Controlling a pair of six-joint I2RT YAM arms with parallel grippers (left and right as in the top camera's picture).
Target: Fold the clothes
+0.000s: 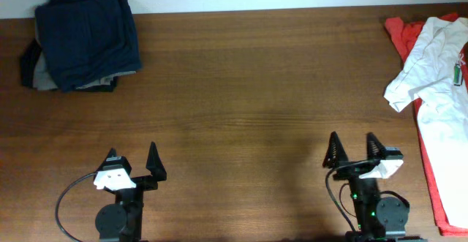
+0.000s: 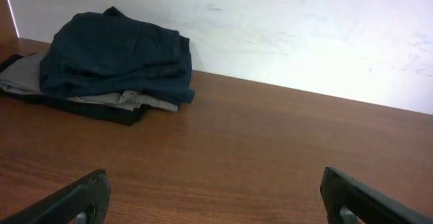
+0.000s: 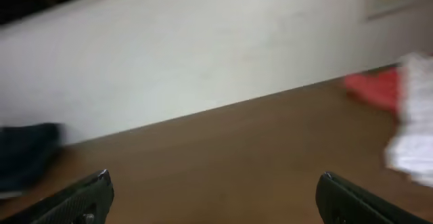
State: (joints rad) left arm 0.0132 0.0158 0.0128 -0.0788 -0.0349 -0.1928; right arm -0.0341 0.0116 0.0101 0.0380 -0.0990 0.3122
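Observation:
The white T-shirt [image 1: 437,74] lies crumpled at the table's far right edge, on top of a red T-shirt, with a bit of green print showing at its right side. It shows blurred at the right edge of the right wrist view [image 3: 414,143]. My left gripper [image 1: 133,159] is open and empty near the front left of the table; in its wrist view [image 2: 215,190] the fingers are spread over bare wood. My right gripper [image 1: 353,148] is open and empty near the front right, well short of the white T-shirt; its wrist view [image 3: 215,190] shows wide-apart fingers.
A red T-shirt [image 1: 431,169] lies under the white one along the right edge, also in the right wrist view [image 3: 372,87]. A stack of folded dark navy garments [image 1: 82,39] sits at the back left, seen in the left wrist view [image 2: 111,60]. A white wall [image 2: 304,28] runs behind the table.

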